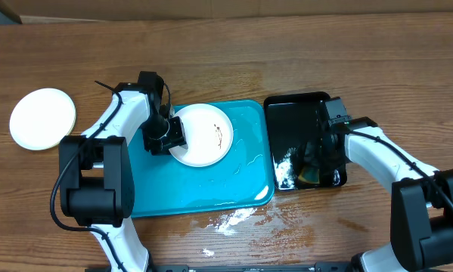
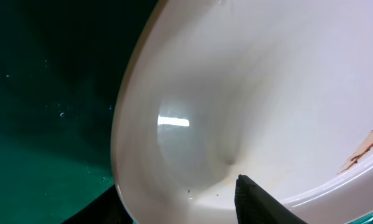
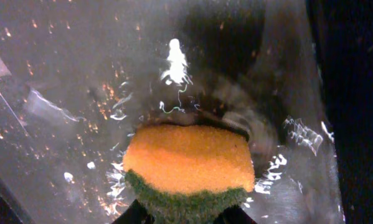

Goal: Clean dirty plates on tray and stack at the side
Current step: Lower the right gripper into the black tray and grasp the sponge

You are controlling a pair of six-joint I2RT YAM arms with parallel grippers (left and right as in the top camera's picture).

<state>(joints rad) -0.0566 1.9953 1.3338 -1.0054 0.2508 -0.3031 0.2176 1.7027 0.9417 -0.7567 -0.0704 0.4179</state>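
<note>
A white plate [image 1: 201,134] with a brown smear [image 1: 218,136] lies on the turquoise tray [image 1: 211,189]. My left gripper [image 1: 169,136] stands at the plate's left rim. In the left wrist view the plate [image 2: 261,93] fills the frame and the gripper [image 2: 180,199] is open, one finger [image 2: 254,202] over the inside and the other below the rim. A second pale plate [image 1: 42,119] rests on the table at the far left. My right gripper [image 1: 314,170] is down in the black tray, shut on an orange and green sponge [image 3: 189,162].
The glossy black tray [image 1: 294,113] stands right of the turquoise tray, wet, with white foam [image 1: 285,170] at its front left. Foam and water [image 1: 230,221] are spilled on the wooden table in front of the turquoise tray.
</note>
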